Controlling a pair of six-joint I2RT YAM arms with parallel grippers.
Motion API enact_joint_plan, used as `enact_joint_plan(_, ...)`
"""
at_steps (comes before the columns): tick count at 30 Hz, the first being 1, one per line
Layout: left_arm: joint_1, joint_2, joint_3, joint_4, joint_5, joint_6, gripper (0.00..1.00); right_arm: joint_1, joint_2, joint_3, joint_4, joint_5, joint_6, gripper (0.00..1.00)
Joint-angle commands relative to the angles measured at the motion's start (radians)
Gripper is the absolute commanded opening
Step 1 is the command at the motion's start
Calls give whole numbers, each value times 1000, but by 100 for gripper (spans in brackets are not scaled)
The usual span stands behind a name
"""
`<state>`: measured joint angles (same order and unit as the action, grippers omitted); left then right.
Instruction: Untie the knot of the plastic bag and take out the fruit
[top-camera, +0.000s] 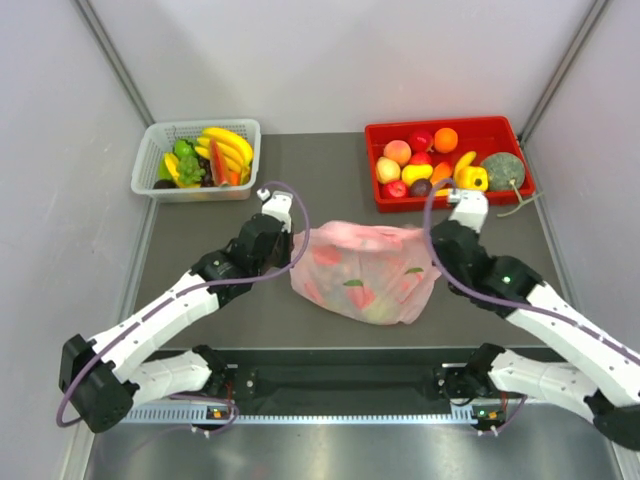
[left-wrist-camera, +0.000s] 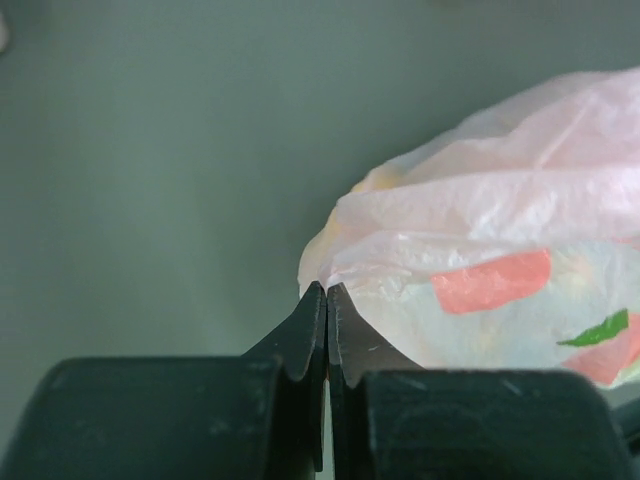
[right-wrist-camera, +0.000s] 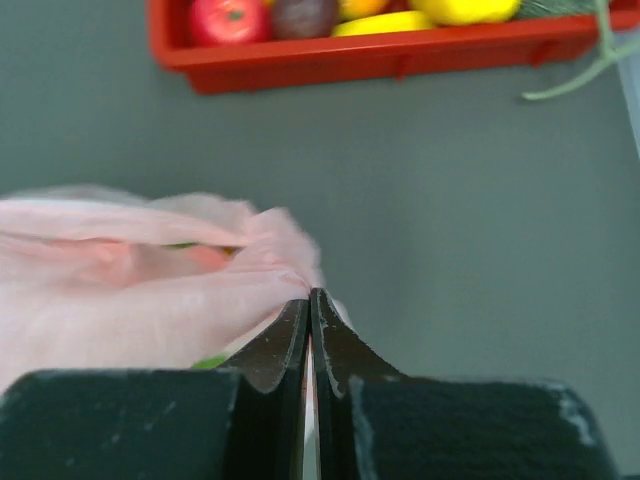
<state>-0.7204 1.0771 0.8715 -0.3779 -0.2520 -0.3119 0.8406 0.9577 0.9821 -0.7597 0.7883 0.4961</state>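
Observation:
The pale-pink plastic bag (top-camera: 365, 272) lies in the middle of the table, stretched between both grippers. My left gripper (top-camera: 295, 238) is shut on the film at the bag's upper left corner (left-wrist-camera: 330, 280). My right gripper (top-camera: 432, 240) is shut on the film at the bag's upper right corner (right-wrist-camera: 290, 285). Fruit shows as a pale yellow-green shape through the film (top-camera: 355, 292), which is printed with red shapes and green leaves. The bag also fills the right of the left wrist view (left-wrist-camera: 500, 270) and the left of the right wrist view (right-wrist-camera: 120, 290). I see no knot in any view.
A white mesh basket (top-camera: 150, 165) with bananas and green pieces stands at the back left. A red tray (top-camera: 500, 130) with toy fruit stands at the back right, its edge in the right wrist view (right-wrist-camera: 380, 60). A green melon (top-camera: 503, 171) sits in it.

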Motion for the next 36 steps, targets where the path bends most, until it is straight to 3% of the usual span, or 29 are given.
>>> enact_joint_plan(1,24,-31,3,-13,-125,-3,0,-89,-124,-52,-49,-24,76,0)
enact_joint_plan(5,79,-42,3,-19,-124,-33,0,-204,-230,-97,-52,-104,96,0)
enact_joint_plan(8,98,-52,3,-3,-72,-33,2,-224,-273,-114,-38,-200,96,0)
enact_joint_plan(9,98,-57,3,5,-47,-32,11,-224,-278,-123,-29,-222,94,0)
enact_joint_plan(10,96,-71,3,13,0,-29,36,-224,-284,-129,-15,-251,75,0)
enact_joint_plan(12,98,-92,-2,39,46,-30,56,-225,-310,-152,32,-326,58,0)
enact_joint_plan(13,96,-120,-2,46,107,-30,72,-225,-316,-158,42,-346,44,0)
enact_joint_plan(17,98,-189,29,83,238,-21,99,-225,-336,-168,79,-429,-10,0)
enact_joint_plan(21,95,-157,128,44,396,-33,99,-225,-327,-169,115,-544,-54,0)
enact_joint_plan(24,72,-25,228,-35,497,0,99,-225,-309,-171,132,-572,-70,0)
enact_joint_plan(36,-20,305,419,-159,497,273,99,-225,-281,-178,157,-635,-105,0)
